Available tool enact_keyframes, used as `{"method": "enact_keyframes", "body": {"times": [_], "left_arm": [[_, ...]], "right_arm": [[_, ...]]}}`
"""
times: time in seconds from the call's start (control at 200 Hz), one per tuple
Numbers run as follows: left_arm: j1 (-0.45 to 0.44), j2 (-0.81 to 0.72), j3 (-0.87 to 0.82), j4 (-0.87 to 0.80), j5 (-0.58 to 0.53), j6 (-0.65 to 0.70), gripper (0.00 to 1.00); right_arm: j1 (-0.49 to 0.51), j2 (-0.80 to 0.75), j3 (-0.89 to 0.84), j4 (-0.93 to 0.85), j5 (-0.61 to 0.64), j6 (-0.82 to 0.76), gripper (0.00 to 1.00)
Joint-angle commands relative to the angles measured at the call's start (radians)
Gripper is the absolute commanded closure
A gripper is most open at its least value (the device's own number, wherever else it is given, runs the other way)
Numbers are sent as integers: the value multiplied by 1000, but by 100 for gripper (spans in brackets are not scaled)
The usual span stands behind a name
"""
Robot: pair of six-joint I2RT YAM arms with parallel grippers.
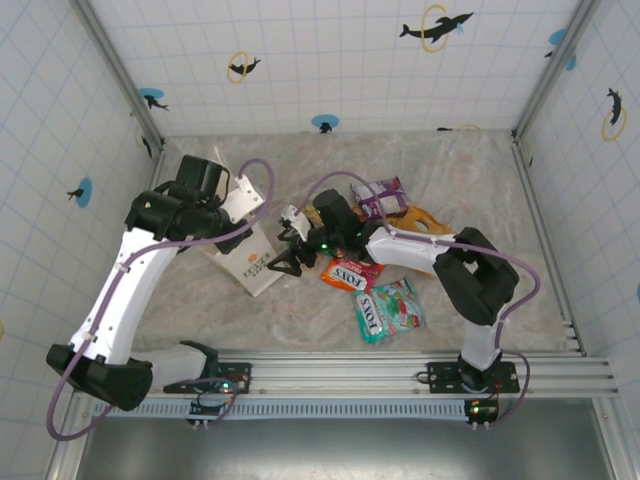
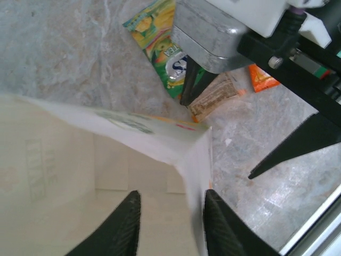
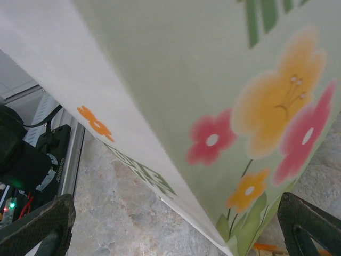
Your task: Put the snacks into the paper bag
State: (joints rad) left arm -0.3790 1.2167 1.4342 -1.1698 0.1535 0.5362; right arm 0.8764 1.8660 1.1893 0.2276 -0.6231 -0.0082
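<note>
The cream paper bag [image 1: 252, 268] stands left of centre, and its flowered side [image 3: 224, 80] faces my right wrist camera. My left gripper [image 1: 237, 213] hangs over the bag's mouth. Its jaws [image 2: 171, 194] are apart, astride the bag's right wall [image 2: 194, 176], which runs close to the right finger. My right gripper [image 1: 276, 254] is open wide against the bag's outer right side [image 3: 173, 229], holding nothing. Snacks lie on the table: a red FOX'S pack [image 1: 348, 272], a teal one [image 1: 368, 315], a green one [image 1: 405, 303], a purple packet [image 1: 381, 195], an orange-yellow bag [image 1: 425, 220] and a green-yellow packet [image 2: 160, 42].
A small clear packet [image 2: 216, 97] and an orange one [image 2: 261, 80] lie under my right arm. Tiled walls close in the table on three sides. The metal rail [image 1: 400, 365] with both arm bases runs along the near edge.
</note>
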Motion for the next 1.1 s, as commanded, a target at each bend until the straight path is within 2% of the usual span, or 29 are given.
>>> {"method": "enact_keyframes", "body": {"times": [0.0,0.145,0.43,0.655,0.756,0.906,1.096], "left_arm": [[-6,-35,-6,40,-19,-48,58],[-7,-57,13,122,-9,-176,42],[-7,-9,146,106,-94,-539,34],[-6,-101,114,214,-231,-796,34],[-6,-151,106,256,-274,-921,37],[-6,-142,183,123,-410,-1060,42],[-6,-141,203,14,-525,-1145,43]], "right_arm": [[13,25,41,54,-25,-3,0],[19,41,43,65,11,16,0],[23,62,61,90,64,46,1],[24,59,55,86,92,44,1],[25,58,50,88,94,44,1],[27,58,49,90,97,42,1],[29,61,50,88,95,42,1]]}}
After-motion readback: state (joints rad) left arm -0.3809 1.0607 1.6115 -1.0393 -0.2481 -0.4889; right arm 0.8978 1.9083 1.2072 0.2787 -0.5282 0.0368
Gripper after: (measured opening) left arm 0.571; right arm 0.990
